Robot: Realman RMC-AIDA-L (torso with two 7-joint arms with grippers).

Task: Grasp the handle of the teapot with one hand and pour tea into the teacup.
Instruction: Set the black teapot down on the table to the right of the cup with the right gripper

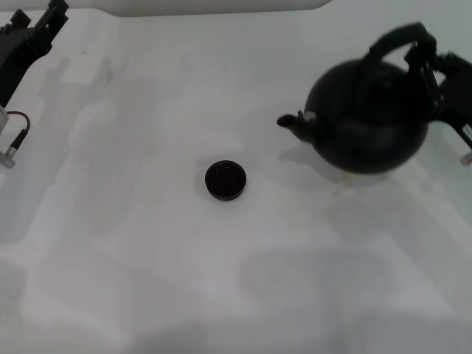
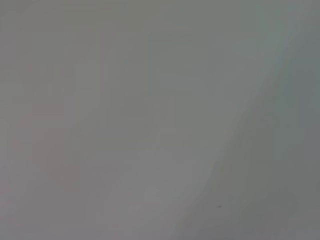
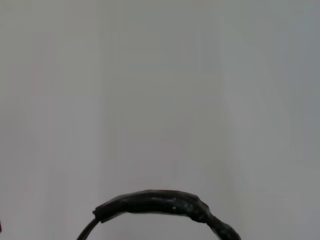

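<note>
Teapot [image 1: 369, 118] first: in the head view it sat at the upper right of the frame, a big glossy black pot that I judged heavy, hard and slick on its round body, so the body was no place to take hold. The handle [image 1: 394, 40] arched over its top, thick and wrapped, and the crown of that arch looked to me like the only sound grip. My right gripper [image 1: 431, 66] was at the right end of the arch, up against the handle, but black lay on black there and I could not tell whether my fingers were closed on it or merely beside it. The spout pointed toward frame left, to the teacup [image 1: 226, 180], which stood near the centre on the table [image 1: 133, 243], well apart from the pot. It was small and low, probably light and easy to knock. My left gripper [image 1: 29, 37] was parked at the upper left corner, and its fingers I could not read either.

The left wrist view showed only bare pale surface.

In the right wrist view the handle [image 3: 155, 204] curved across the bottom centre, its wrapped top close below the camera; none of my own fingers showed there.
</note>
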